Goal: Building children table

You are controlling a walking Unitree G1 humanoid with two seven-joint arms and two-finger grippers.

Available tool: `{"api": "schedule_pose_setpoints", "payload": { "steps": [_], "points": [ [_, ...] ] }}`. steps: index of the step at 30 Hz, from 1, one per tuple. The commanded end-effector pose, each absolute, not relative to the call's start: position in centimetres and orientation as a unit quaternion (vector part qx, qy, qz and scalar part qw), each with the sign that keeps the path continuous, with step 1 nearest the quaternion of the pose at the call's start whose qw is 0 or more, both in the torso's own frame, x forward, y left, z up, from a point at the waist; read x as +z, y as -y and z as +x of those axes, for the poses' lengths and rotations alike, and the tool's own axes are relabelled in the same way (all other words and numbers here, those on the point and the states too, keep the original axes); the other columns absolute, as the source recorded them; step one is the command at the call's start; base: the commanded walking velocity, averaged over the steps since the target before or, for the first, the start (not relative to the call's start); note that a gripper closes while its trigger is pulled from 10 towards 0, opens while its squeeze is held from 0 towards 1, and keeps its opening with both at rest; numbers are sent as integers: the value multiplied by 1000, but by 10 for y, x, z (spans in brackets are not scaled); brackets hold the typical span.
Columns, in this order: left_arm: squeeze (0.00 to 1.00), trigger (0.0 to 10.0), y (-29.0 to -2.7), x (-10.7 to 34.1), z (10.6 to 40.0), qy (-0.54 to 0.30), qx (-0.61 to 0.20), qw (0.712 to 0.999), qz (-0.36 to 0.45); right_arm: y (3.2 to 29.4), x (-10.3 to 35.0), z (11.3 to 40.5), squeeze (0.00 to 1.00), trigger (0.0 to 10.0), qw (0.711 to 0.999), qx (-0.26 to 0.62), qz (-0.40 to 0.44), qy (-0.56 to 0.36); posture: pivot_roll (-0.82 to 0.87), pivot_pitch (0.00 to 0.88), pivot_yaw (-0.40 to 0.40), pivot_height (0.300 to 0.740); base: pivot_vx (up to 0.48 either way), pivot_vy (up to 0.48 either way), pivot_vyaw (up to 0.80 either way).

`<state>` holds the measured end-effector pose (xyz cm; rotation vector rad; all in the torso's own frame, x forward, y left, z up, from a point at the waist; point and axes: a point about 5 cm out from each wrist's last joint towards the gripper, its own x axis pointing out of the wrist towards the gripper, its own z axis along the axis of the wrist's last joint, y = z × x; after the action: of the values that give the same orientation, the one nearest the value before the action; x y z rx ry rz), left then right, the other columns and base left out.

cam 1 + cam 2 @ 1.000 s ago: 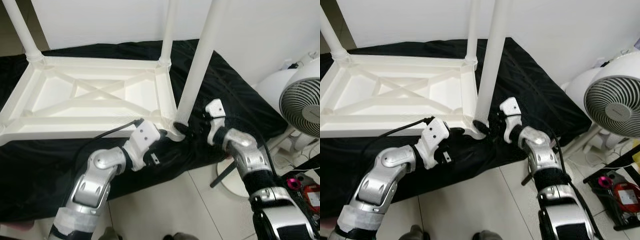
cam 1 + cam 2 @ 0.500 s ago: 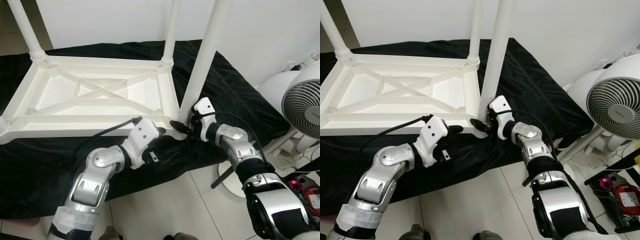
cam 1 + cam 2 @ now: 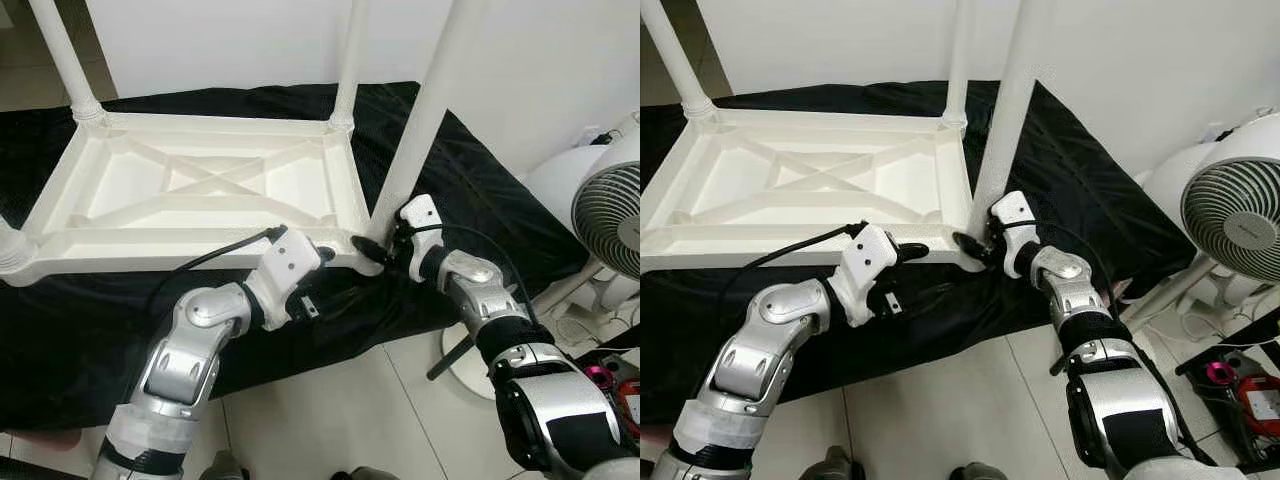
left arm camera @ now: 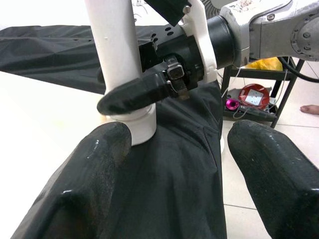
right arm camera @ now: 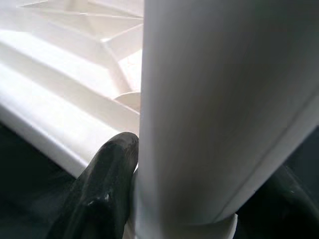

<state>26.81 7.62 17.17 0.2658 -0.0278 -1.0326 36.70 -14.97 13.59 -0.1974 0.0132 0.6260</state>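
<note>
A white children's table [image 3: 200,190] lies upside down on a black cloth [image 3: 480,190], its legs pointing up. My right gripper [image 3: 378,248] is shut on the base of the near-right leg [image 3: 420,130], where the leg meets the table's corner. In the right wrist view a black finger [image 5: 107,174] presses against that leg [image 5: 219,99]. My left gripper [image 3: 322,256] is open just left of the same corner, low over the cloth. In the left wrist view its fingers [image 4: 84,184] stand wide apart, facing the leg [image 4: 117,59] without touching it.
Two more legs [image 3: 60,60] [image 3: 348,60] rise at the far corners. A white fan [image 3: 610,210] and its round base [image 3: 470,370] stand to the right, with a low cart [image 3: 1240,390] beyond. Tiled floor [image 3: 330,410] lies in front of the cloth.
My right gripper has moved in from beside the leg and shut on its base. My left gripper has hardly moved. The camera has shifted a little.
</note>
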Motion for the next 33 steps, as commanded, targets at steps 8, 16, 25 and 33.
{"api": "schedule_pose_setpoints", "payload": {
  "steps": [8,16,25,33],
  "points": [
    [0,10000,-75,170,269,12,-462,878,122,142,128,368,0,10000,991,131,-1,-14,-33,48,-38,740,0,0,0],
    [0,10000,-74,168,267,9,-463,878,120,111,120,357,0,10000,999,31,12,-28,-30,48,-50,740,0,0,0],
    [0,10000,-70,166,265,6,-470,875,120,80,127,348,0,10000,999,23,32,-17,-26,40,-56,740,0,0,0],
    [0,10000,-71,167,265,7,-469,875,119,86,131,344,1000,10000,999,8,38,-11,-25,29,-58,740,0,0,0]
  ]
}}
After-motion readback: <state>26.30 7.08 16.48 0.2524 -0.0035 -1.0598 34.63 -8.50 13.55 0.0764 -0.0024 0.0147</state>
